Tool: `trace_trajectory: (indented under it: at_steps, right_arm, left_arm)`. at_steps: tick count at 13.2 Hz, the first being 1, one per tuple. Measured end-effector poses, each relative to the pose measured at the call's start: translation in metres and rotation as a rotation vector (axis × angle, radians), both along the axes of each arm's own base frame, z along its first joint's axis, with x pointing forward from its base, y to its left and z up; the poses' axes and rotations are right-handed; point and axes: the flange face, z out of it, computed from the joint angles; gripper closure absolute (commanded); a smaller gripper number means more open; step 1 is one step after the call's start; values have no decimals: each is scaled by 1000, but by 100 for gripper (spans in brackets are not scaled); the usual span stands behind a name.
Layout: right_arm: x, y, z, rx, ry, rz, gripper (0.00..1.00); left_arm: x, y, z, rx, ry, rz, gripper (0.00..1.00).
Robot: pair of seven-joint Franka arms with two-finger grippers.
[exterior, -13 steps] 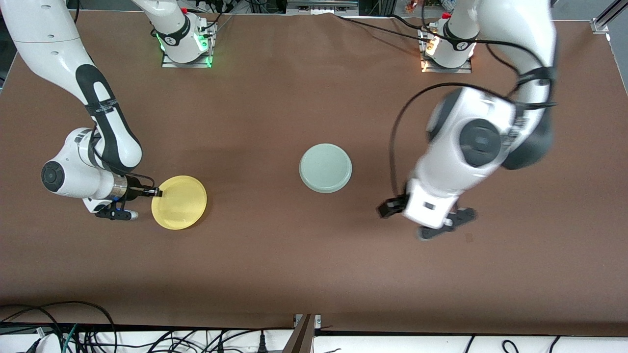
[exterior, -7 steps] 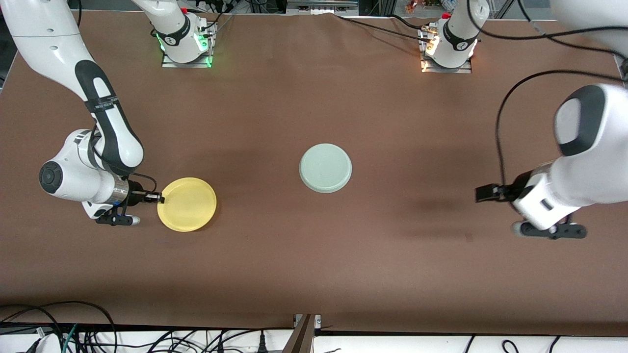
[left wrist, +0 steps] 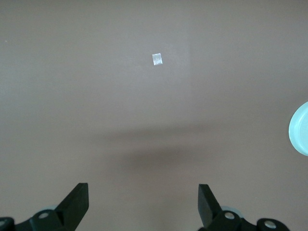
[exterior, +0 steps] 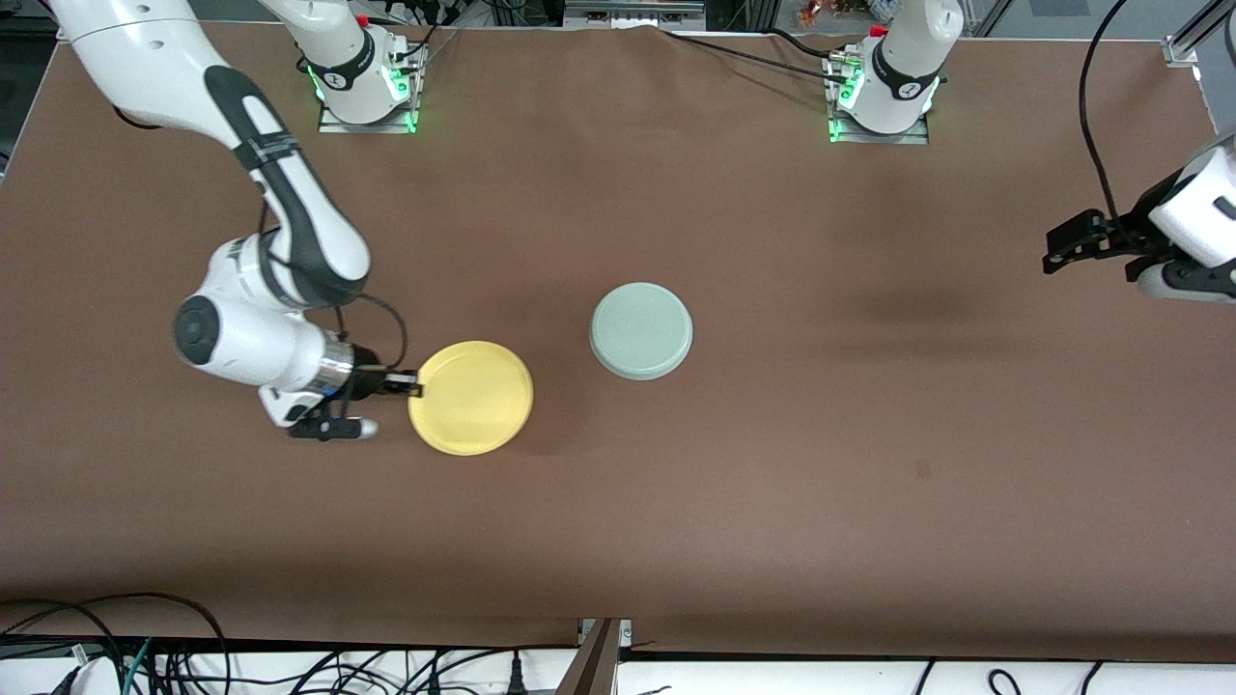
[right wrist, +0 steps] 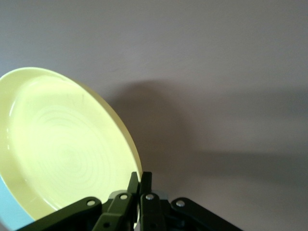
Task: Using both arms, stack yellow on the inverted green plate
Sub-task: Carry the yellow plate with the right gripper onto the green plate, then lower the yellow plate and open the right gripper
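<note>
Now the right gripper (exterior: 413, 388) pinches the rim of the yellow plate (exterior: 471, 397), its fingers (right wrist: 139, 185) clamped together on the edge as the right wrist view shows. That plate is carried over the brown table (exterior: 772, 502), toward the right arm's end from the middle and near the green plate (exterior: 641, 330). The green plate lies upside down about the middle of the desk, apart from the yellow one. The left gripper (exterior: 1067, 239) hangs high over the desk at the left arm's end, its fingers (left wrist: 77, 202) spread wide with nothing between them; the left wrist view catches a sliver of the green plate and a small pale patch (left wrist: 157, 58) on the tabletop.
</note>
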Motion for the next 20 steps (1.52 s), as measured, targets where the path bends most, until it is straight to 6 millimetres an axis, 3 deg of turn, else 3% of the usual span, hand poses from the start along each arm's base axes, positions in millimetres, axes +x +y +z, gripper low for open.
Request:
trace_trajectory:
  at_steps: [3,5,7,10,14,19,20]
  right_arm:
    - [-37,95,1,-13,69,-48,100]
    - [-66,148,1,-29,109,-75,100]
    - [-91,184,-2,-44,137,-82,100]
    - [-122,224,-16,-45,135,-84,100]
    - [-152,246,-56,-46,115,-76,100]
    - [-143,232,-68,-71,103,-98,100]
    - [-141,231,-68,-72,101,-100,84]
  left_arm:
    - [1,1,-1,1,-1,2,0]
    - [3,2,5,2,-20,3,0]
    - [6,6,11,4,-37,10,0]
    - [12,7,10,6,-41,12,0]
    - [14,7,10,7,-42,12,0]
    - [15,16,22,9,-67,27,0]
    - [15,17,22,9,-67,30,0]
